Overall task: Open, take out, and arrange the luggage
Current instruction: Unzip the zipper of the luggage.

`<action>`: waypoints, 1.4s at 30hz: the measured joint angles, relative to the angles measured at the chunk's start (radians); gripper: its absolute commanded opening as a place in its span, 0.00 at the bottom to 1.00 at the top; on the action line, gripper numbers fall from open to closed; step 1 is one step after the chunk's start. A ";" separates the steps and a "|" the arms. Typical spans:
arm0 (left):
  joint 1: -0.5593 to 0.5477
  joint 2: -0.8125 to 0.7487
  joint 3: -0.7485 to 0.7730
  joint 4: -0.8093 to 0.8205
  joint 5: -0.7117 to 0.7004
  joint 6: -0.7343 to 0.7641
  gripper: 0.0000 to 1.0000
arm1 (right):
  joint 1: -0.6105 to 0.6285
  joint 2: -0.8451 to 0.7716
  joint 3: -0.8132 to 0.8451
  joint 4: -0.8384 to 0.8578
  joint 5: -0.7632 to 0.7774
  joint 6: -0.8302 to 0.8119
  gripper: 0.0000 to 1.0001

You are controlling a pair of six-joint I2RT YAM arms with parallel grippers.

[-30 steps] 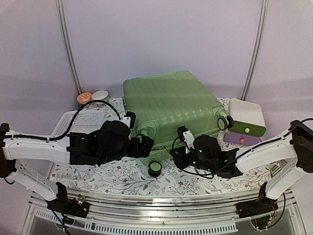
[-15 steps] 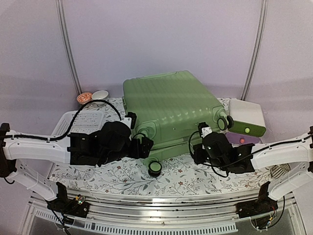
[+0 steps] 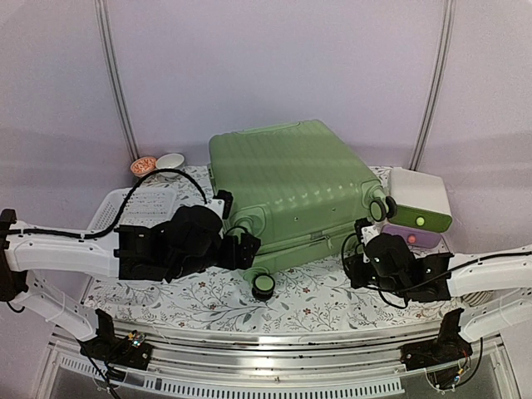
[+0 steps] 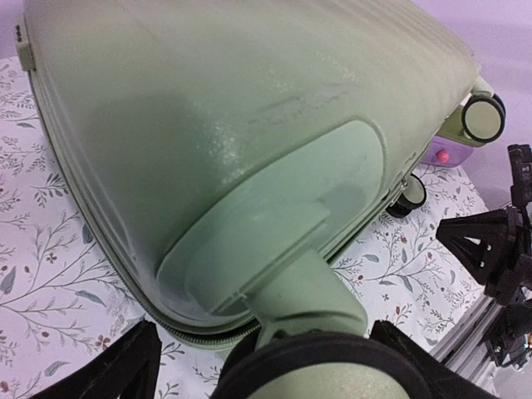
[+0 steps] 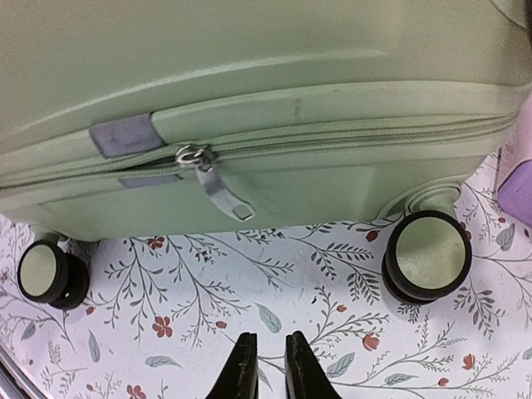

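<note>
A: Our right pincer (image 5: 272, 366) has its tips only a sliver apart and grips nothing; it hovers low over the flower-patterned worktop (image 5: 166, 332). Straight ahead, apart from it, the grey metal zip pull (image 5: 223, 193) hangs loose from the seam.

B: And our left pincer (image 3: 247, 250) stands wide around a black caster with a green hub (image 4: 316, 370); we see a gap on one side, so we judge it a brace, not a clamp.

A: The luggage (image 3: 291, 179), a large light-green ribbed hard-shell suitcase, lies flat mid-worktop, lid down, casters towards us, between the white perforated basket (image 3: 125, 208) and the white-green-purple box (image 3: 420, 204).

B: So we are still on the zip. We should part the tips a little more, rise to the tab, pinch it near its end and draw along the seam, slowing at the rounded corner, while the left steadies the case. How far the zip is undone we cannot tell.

A: Against a second ago, our right arm has slid rightwards along the near edge, from mid-case to beside the right-hand casters. The left arm and the suitcase sit as before.
</note>
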 measured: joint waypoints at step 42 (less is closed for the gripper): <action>0.119 -0.164 -0.113 0.008 0.148 0.027 0.79 | -0.036 0.057 -0.039 0.302 -0.245 -0.068 0.54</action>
